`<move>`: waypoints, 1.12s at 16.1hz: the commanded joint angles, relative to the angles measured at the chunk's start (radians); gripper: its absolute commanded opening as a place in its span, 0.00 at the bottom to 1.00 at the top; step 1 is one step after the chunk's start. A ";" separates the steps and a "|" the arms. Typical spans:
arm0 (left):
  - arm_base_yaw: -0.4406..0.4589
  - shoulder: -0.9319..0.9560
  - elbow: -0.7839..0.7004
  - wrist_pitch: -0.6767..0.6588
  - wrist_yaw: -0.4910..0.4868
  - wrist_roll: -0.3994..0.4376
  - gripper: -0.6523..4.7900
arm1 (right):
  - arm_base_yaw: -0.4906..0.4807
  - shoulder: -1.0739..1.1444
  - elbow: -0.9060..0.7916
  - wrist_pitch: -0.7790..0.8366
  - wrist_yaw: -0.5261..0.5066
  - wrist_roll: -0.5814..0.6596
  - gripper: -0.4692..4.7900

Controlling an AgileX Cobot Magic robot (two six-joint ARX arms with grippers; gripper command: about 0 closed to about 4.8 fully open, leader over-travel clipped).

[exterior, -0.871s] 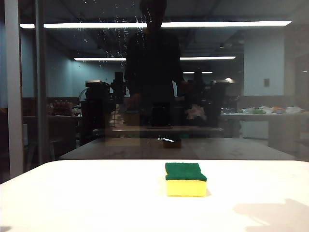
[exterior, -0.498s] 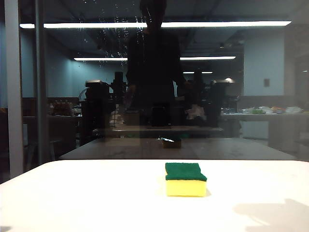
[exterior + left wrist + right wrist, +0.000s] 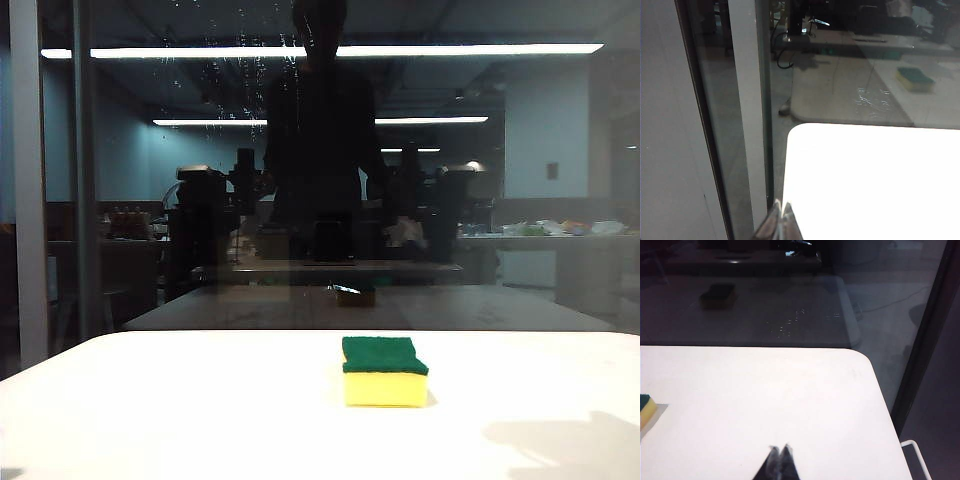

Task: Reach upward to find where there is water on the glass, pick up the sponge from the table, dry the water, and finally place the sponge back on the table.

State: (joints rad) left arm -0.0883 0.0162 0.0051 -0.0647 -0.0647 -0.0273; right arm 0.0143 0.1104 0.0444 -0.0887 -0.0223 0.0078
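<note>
Nothing is done yet: the sponge [image 3: 385, 371] lies untouched on the worktop [image 3: 180, 410], water [image 3: 225, 75] dots the glass [image 3: 560, 200]. Left hand [image 3: 780, 212] and right hand [image 3: 779, 452] hover closed, empty.

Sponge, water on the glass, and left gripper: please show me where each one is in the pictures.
sponge [image 3: 385, 371], exterior view, on its yellow front face.
water [image 3: 235, 65], exterior view, on the droplet cluster high on the glass.
left gripper [image 3: 781, 216], left wrist view, at its closed fingertips.
</note>
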 commanded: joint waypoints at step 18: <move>0.003 -0.012 0.047 0.087 0.047 -0.033 0.11 | 0.000 -0.002 0.038 0.056 -0.002 -0.001 0.08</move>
State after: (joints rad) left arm -0.0853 0.0067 0.0242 -0.0273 -0.0463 -0.0528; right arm 0.0143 0.1097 0.0586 -0.0673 -0.0223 0.0078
